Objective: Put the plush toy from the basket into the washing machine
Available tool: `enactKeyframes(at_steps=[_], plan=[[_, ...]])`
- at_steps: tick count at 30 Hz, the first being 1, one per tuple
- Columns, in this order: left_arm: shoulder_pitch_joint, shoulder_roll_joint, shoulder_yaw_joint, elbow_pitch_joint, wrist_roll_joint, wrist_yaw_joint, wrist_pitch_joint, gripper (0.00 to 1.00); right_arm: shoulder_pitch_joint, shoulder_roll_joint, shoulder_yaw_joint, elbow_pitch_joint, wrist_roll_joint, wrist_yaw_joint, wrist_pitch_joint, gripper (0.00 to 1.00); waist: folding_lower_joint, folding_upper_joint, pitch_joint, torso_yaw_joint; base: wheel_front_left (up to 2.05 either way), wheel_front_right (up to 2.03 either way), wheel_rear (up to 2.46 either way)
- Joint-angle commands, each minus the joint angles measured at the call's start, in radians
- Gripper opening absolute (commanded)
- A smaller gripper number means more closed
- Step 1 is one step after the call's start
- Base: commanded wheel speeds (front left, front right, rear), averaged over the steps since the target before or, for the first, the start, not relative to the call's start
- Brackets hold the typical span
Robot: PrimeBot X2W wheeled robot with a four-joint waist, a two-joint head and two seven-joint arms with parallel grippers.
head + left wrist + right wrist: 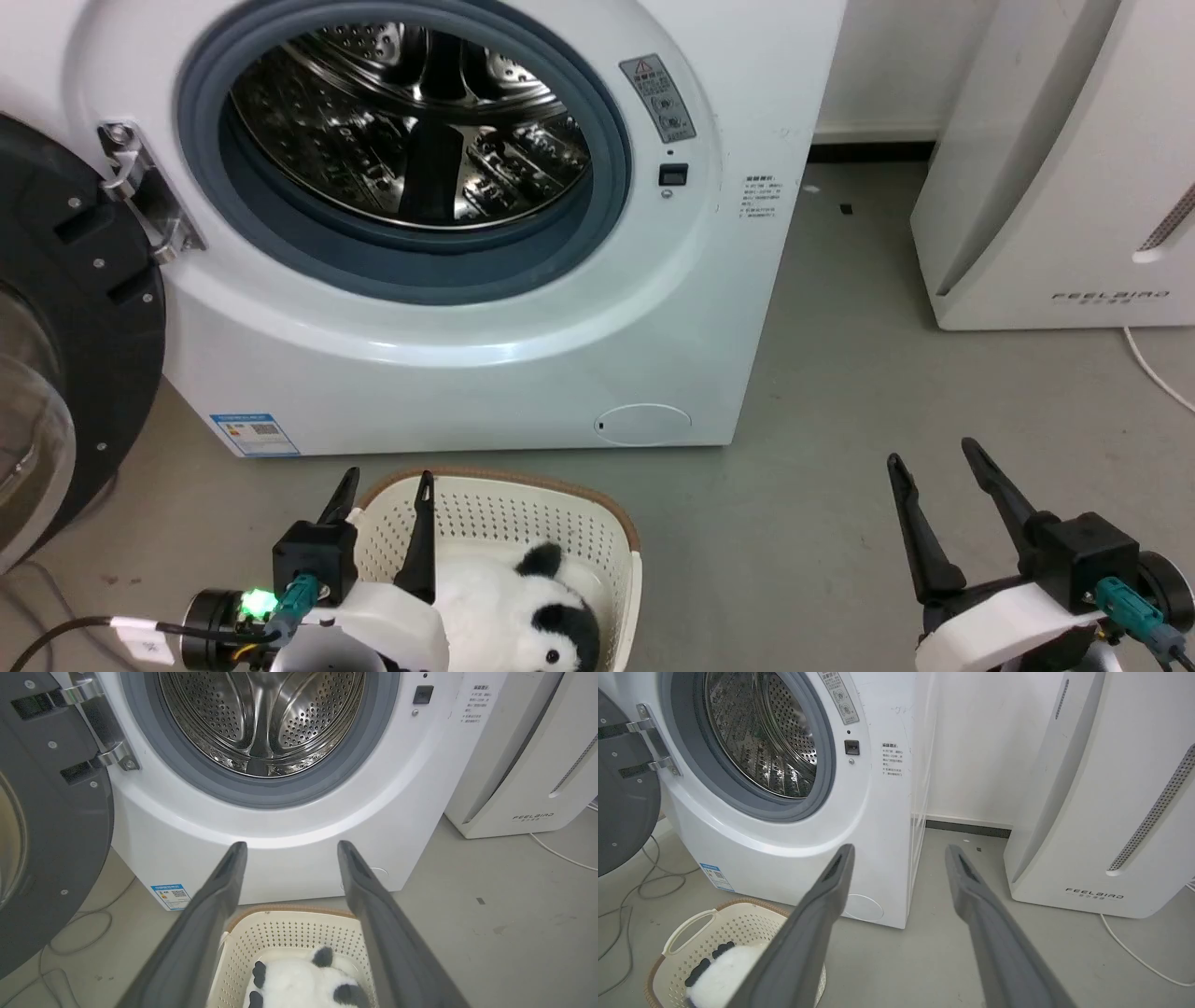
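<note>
The panda plush toy (pixel 523 611) lies in the cream basket (pixel 560 513) on the floor, just in front of the washing machine (pixel 448 364). The washer's round door (pixel 65 327) hangs open to the left, and its steel drum (pixel 411 121) holds nothing. My left gripper (pixel 387 483) hovers open over the basket's left side, above the toy (pixel 299 982) and apart from it. Off to the right, my right gripper (pixel 934 455) stands open above bare floor with nothing between its fingers. The right wrist view shows the basket (pixel 686 933) and toy (pixel 721 975) at lower left.
A white FEELBIRD appliance (pixel 1064 168) stands to the right of the washer, with a white cable (pixel 1158 369) on the floor beside it. Grey cables (pixel 630 896) lie on the floor under the open door. Grey floor stretches between washer and appliance.
</note>
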Motion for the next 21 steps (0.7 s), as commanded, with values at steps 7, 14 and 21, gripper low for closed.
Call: enactKeyframes(at_steps=[7, 14, 21], plan=[[-0.072, 0.013, -0.011, 0.096, -0.016, -0.015, -0.016, 1.00, -0.031, 0.000, 0.007, -0.016, 0.006, 0.000, -0.023, 1.00, 0.0000, 0.0000, 0.062, -0.012, 0.00, 0.00, 0.00], [-0.137, 0.026, -0.023, 0.196, -0.026, -0.026, -0.021, 1.00, -0.046, 0.000, 0.011, -0.022, 0.001, 0.000, -0.037, 1.00, 0.0000, 0.0000, 0.117, -0.022, 0.00, 0.00, 0.00], [-0.202, 0.040, -0.040, 0.307, -0.037, -0.038, -0.020, 1.00, -0.062, 0.000, 0.011, -0.034, 0.003, 0.000, -0.052, 1.00, 0.0000, 0.0000, 0.174, -0.036, 0.00, 0.00, 0.00]])
